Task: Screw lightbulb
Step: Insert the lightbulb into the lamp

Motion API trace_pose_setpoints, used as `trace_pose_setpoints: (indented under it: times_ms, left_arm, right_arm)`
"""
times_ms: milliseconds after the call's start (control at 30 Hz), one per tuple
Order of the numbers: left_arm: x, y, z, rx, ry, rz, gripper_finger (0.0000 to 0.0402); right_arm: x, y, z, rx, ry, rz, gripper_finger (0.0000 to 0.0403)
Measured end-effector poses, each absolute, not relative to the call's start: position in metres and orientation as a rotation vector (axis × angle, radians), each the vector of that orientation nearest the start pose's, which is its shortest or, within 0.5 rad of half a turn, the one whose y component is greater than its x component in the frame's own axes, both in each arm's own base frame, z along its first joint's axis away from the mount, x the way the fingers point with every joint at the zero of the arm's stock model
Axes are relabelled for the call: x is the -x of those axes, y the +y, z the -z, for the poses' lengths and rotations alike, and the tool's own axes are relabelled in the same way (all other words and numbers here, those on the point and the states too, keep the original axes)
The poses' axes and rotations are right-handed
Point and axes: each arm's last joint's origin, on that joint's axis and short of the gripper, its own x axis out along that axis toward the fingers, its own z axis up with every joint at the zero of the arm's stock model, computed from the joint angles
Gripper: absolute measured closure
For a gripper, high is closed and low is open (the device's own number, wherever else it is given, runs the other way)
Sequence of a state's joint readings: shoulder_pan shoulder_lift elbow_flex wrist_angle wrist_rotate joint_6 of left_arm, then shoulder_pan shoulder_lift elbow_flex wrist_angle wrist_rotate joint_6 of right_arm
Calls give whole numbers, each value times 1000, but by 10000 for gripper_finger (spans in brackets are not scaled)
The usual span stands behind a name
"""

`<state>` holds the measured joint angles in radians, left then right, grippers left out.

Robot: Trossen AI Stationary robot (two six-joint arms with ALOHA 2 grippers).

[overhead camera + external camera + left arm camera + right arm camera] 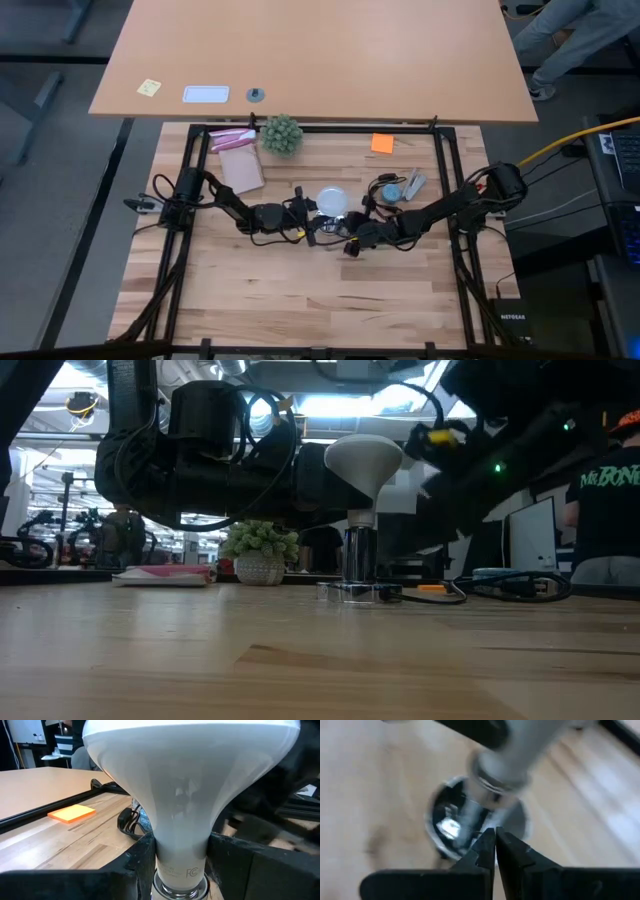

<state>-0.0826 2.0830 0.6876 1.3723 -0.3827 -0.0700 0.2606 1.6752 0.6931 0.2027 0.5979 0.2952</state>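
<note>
Left gripper (182, 865) is clamping the one lightbulb's (187, 785) narrow neck, upright over one silvery socket (450, 827); right gripper (495, 847), fingers pressed together, is moving beside that socket.

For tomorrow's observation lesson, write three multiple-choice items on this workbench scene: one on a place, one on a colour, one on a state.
1. Where is the lightbulb?
A. upright over the socket
B. lying by the plant
C. on the far table

2. What colour is the sticky pad on the bench?
A. green
B. orange
C. blue

3. How does the left gripper stand?
A. wide open, empty
B. out of view
C. closed on the bulb's neck

Answers: 1 A, the low view shows it standing there; 2 B, it is orange; 3 C, the fingers flank the neck.
</note>
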Motion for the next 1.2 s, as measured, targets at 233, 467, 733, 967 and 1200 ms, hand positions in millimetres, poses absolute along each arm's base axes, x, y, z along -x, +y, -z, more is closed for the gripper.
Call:
trace_pose_setpoints:
  times_ms: [233,467,733,967,1200]
  left_arm:
    - [-346,-18,-101,64,12,-300,259]
    - [-346,-18,-101,64,12,-300,259]
    - [-346,-18,-101,65,13,-294,259]
    - [-346,-19,-101,66,13,-289,259]
    - [-346,-19,-101,66,13,-292,259]
  right_arm:
    - [-299,49,-118,63,663,483,382]
    - [-301,45,-104,60,715,468,382]
    - [-298,57,-103,23,727,430,382]
    - [-295,71,-103,-66,709,411,382]
    - [-299,75,-106,-141,660,361,382]
